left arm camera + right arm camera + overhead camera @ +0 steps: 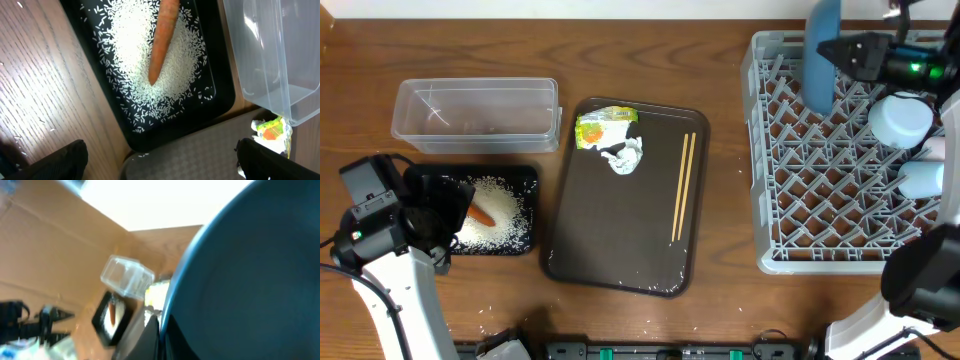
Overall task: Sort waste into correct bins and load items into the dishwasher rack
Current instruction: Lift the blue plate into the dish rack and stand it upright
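Loading plate (823, 60) into rack (757, 150): right claw (842, 50) pinches plate upright over pegs. Next: align edge between pegs, lower. Left claw (432, 218) wide, empty.

Reads to me as a robot test bay staged as a kitchen clean-up, not a lived-in kitchen. Evidence:

- **Bench:** a wood-grain bench (650, 60). The left arm (395, 290) and right arm (920, 280) come in from its near edge, where black hardware with green connectors (610, 352) sits.
- **Right side:** a grey dishwasher rack (760, 150) stands loose on the bench. A dark-blue plate (820, 60) and a white cup (900, 120) are over it.
- **Left side:** a clear tub (410, 110), and a black tray (525, 178) of rice (505, 225) with a carrot (482, 215).
- **Middle:** a brown serving tray (620, 230).

Walls and floor: cannot tell.
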Action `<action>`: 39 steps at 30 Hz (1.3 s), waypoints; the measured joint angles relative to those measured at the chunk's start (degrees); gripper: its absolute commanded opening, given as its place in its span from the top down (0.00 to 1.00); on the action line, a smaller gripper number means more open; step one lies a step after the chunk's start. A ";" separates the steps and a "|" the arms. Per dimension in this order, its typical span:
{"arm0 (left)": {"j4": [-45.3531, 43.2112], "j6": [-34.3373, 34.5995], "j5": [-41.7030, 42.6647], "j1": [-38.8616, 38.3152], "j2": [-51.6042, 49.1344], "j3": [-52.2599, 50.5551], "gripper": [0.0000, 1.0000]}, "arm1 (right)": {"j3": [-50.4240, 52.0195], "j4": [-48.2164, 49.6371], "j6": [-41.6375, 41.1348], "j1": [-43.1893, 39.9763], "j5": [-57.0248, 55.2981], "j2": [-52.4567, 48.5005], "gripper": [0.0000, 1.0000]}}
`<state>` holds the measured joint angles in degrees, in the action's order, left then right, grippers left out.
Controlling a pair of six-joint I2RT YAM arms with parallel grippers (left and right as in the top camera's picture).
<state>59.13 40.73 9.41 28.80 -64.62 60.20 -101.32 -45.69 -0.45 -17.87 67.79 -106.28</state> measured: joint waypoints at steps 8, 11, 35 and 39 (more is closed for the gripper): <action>0.00 0.00 0.00 0.00 0.00 0.00 0.03 | 10.58 22.47 -8.87 -3.32 9.64 -3.13 0.99; 0.00 0.00 0.00 0.00 0.00 0.00 0.03 | 12.15 26.51 -11.61 -3.34 10.82 -4.94 0.99; 0.00 0.00 0.00 0.00 0.00 0.00 0.03 | 12.59 24.20 -22.86 -12.28 3.72 0.13 0.27; 0.00 0.00 0.00 0.00 0.00 0.00 0.03 | 12.61 18.36 -22.80 -12.79 -4.94 8.22 0.23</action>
<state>59.13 40.73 9.41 28.80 -64.62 60.20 -88.71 -27.33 -23.24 -30.65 62.85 -98.06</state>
